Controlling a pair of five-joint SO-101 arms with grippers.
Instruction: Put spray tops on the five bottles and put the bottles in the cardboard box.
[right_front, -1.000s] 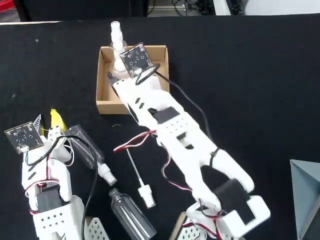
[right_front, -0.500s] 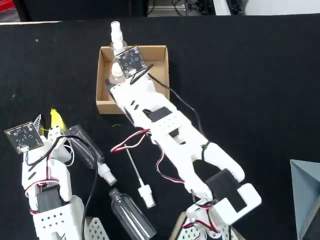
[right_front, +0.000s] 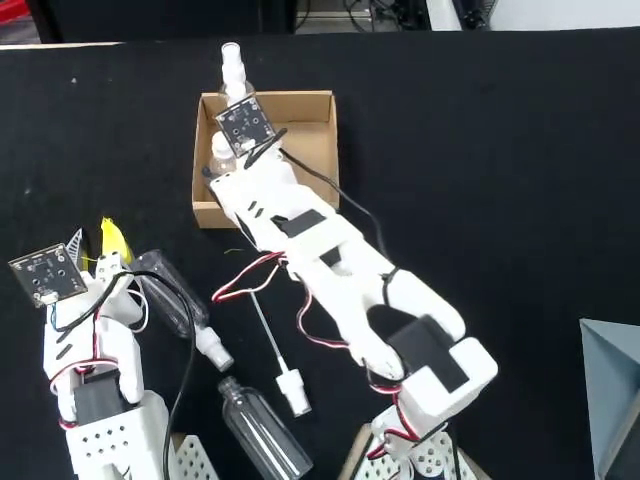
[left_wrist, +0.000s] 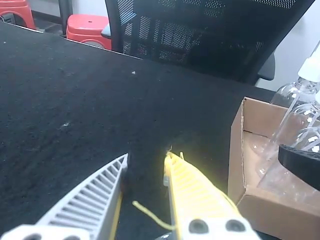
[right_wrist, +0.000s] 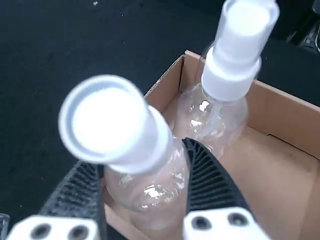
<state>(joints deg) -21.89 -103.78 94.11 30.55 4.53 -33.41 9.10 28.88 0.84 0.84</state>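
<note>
Black table all round, and my right gripper is clamped on the capped spray bottle below its shoulder, at the cardboard box's left side, and it's light, slick, squashy plastic by my guess, while my left gripper gapes empty.

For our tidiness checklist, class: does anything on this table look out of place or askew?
A loose spray top, tube attached, lies on the table beside a bottle lying on its side without one. Nothing looks spilled.
</note>
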